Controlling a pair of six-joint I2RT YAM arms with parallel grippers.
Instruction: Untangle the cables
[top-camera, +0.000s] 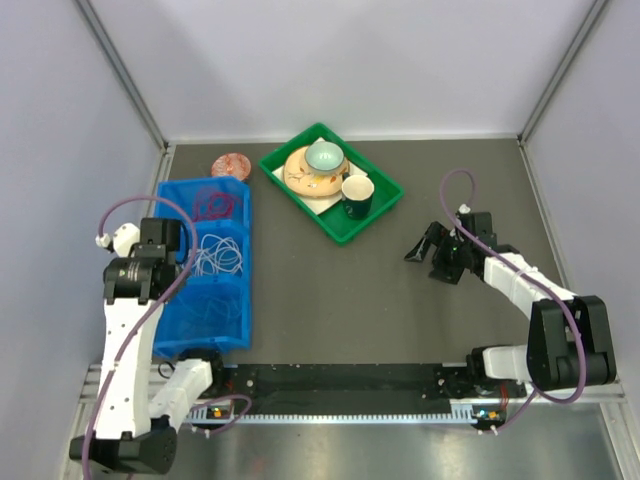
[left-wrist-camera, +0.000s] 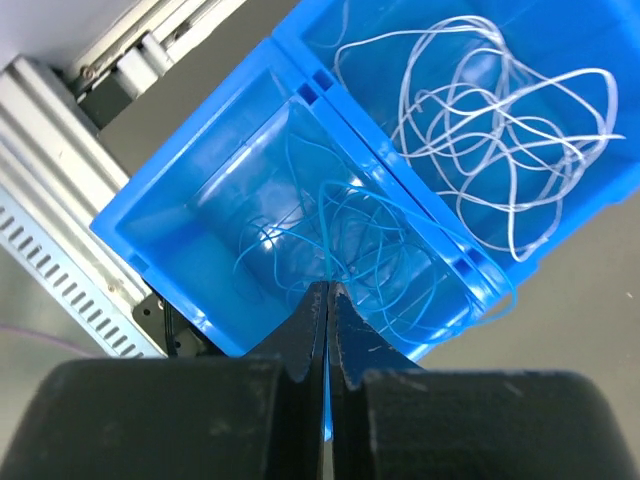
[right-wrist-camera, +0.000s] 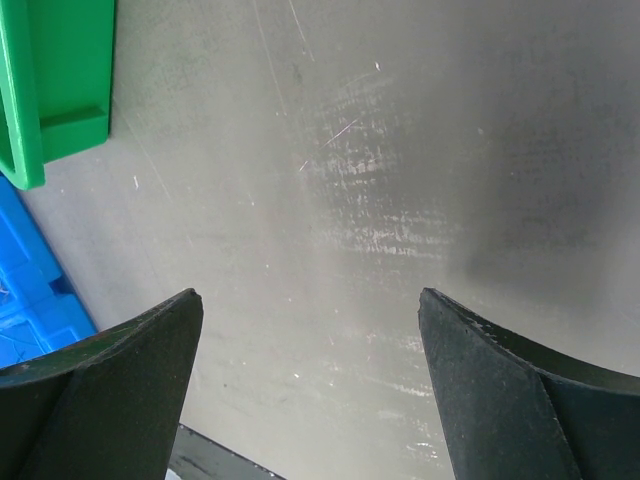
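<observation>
While the top view shows the whole table, the cables lie in a blue bin (top-camera: 225, 325) at the left of the frame: the red cable (top-camera: 213, 205) in its upper compartment, the white cable (top-camera: 215, 255) in the middle one. The left gripper (top-camera: 188, 265) reaches over the bin's left wall; its jaws are too small to judge here. The right gripper (top-camera: 428, 255) stands well apart at the right, spread over bare table (top-camera: 330, 300), below and right of a green tray (top-camera: 385, 205) of dishes.

In the left wrist view, the left gripper (left-wrist-camera: 326, 290) is pressed closed at bottom centre, a strand of the blue cable (left-wrist-camera: 370, 240) running into the seam between its fingers. The rest of that cable loops just above the tips. The white cable (left-wrist-camera: 480, 130) fills the next compartment, upper right.

In the right wrist view, the right gripper (right-wrist-camera: 310, 295) gapes wide with nothing between its fingers, only table (right-wrist-camera: 400, 200). The tray's corner (right-wrist-camera: 50, 80) sits upper left, the bin (right-wrist-camera: 35, 300) at the left edge.
</observation>
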